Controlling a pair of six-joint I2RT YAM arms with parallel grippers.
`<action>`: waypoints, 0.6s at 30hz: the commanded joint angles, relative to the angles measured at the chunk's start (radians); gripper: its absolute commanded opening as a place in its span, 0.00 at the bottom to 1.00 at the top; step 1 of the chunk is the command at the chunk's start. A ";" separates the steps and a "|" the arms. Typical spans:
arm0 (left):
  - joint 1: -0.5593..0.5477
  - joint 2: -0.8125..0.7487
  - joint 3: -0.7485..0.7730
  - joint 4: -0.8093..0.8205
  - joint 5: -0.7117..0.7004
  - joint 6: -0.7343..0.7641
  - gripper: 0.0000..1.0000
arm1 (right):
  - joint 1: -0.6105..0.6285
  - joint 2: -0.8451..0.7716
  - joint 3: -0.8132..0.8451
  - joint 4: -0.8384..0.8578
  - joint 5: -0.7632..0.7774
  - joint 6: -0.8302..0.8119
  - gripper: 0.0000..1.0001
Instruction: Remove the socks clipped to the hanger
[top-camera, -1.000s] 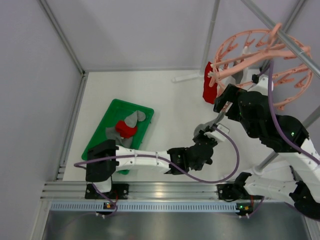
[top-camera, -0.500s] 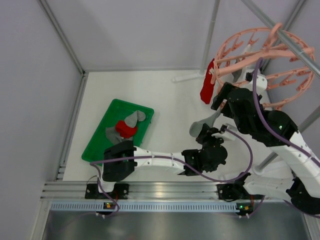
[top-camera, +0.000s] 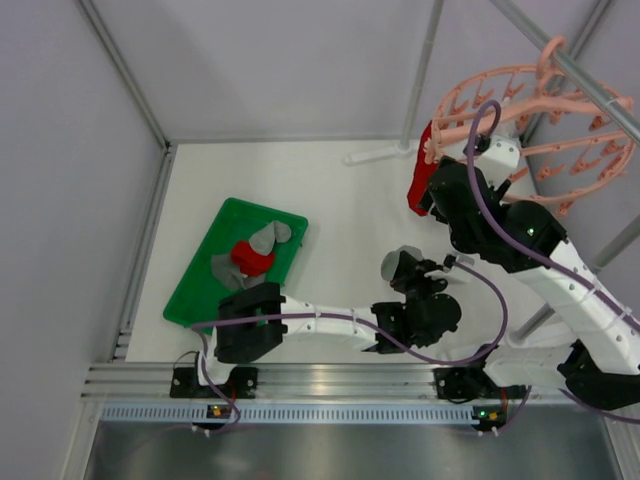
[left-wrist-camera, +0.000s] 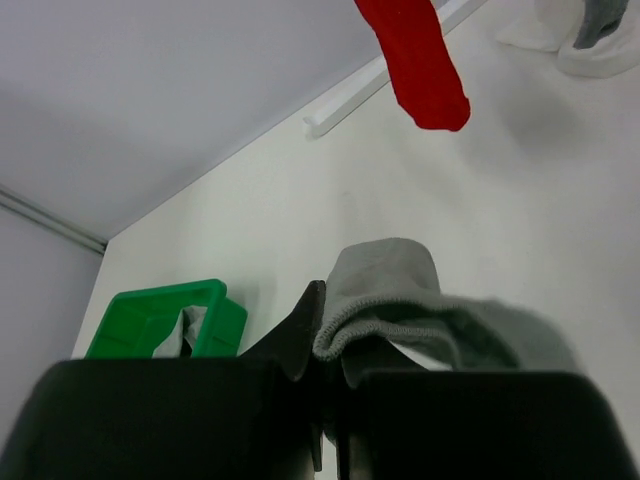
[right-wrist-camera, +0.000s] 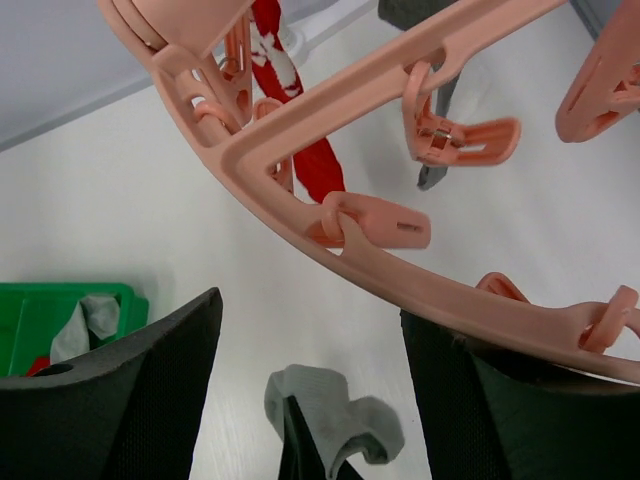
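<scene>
The left pincer (left-wrist-camera: 325, 335) is clamped shut on a grey sock (left-wrist-camera: 400, 290), whose cuff end bulges out from between the fingers. In the overhead view this pincer sits above the white counter (top-camera: 330, 200), near the middle and a little to the right, below and to the left of the hanger (right-wrist-camera: 360, 85).

The salmon-pink hanger hangs at the far right from a metal rail. A red sock (top-camera: 420, 182) dangles from a clip on its left edge, and another grey sock (right-wrist-camera: 432, 170) is clipped farther along the ring.

The right pincer (right-wrist-camera: 310, 305) is raised to the hanger's left rim, just beside the red sock. Its jaws stand apart with nothing between them, and the rim crosses the wrist view just above the fingertips.

At the left, well apart from the hanger, a green tray (top-camera: 265, 208) holds one loose red sock (top-camera: 252, 258) and some loose grey socks (top-camera: 270, 237).
</scene>
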 joint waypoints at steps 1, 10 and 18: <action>-0.007 0.006 0.035 -0.003 -0.043 0.005 0.00 | 0.005 0.029 0.061 -0.044 0.070 0.019 0.69; 0.021 -0.025 -0.026 -0.006 -0.010 -0.008 0.00 | 0.006 -0.034 -0.025 0.029 -0.004 -0.039 0.73; 0.237 -0.400 -0.293 -0.426 0.365 -0.521 0.00 | 0.006 -0.222 -0.191 0.099 -0.079 -0.055 0.92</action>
